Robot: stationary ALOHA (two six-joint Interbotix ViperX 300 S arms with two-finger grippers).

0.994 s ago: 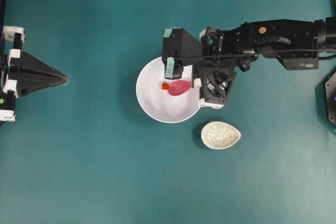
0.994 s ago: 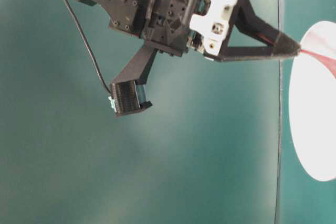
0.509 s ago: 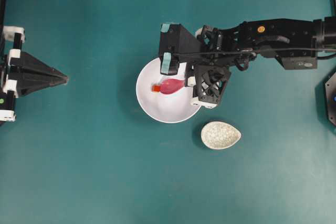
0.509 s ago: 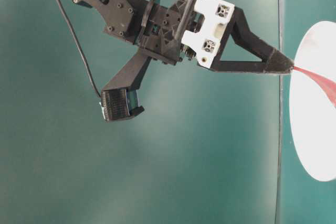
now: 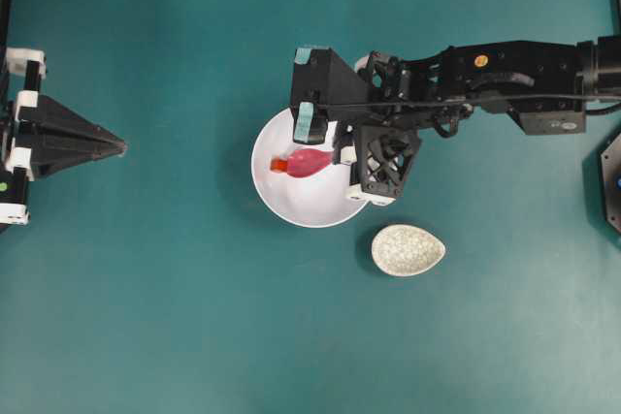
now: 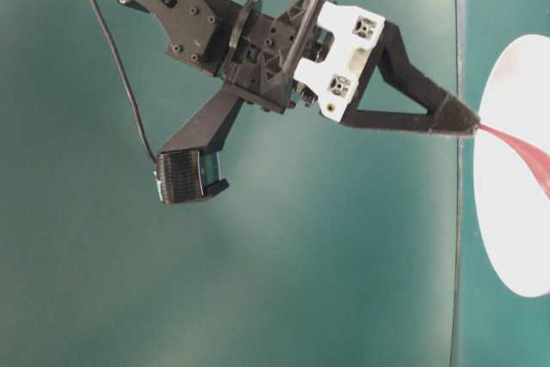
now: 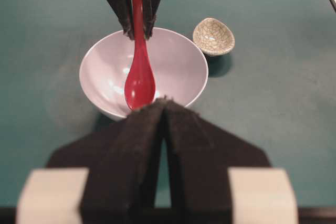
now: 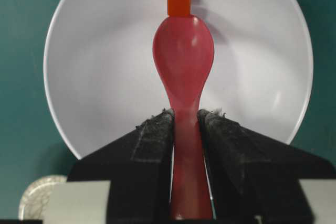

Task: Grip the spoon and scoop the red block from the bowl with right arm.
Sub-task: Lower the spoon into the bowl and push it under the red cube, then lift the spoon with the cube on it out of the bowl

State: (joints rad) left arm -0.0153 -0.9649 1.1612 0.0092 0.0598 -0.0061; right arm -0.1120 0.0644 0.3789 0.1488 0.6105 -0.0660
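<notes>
One speckled grey-cream egg-shaped dish (image 5: 408, 249) rests upright on the teal tabletop (image 5: 175, 317). It lies well apart from any fingers. Nothing is visible inside it.

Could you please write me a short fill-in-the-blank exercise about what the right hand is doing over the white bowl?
1. The right hand is shut on the handle of the ____.
2. The red block sits just past the tip of the spoon's scoop, inside the white ____.
3. The left hand, far from the bowl, holds ____.
4. The speckled dish lies ____ the bowl.

Missing words: spoon; bowl; nothing; outside
</notes>
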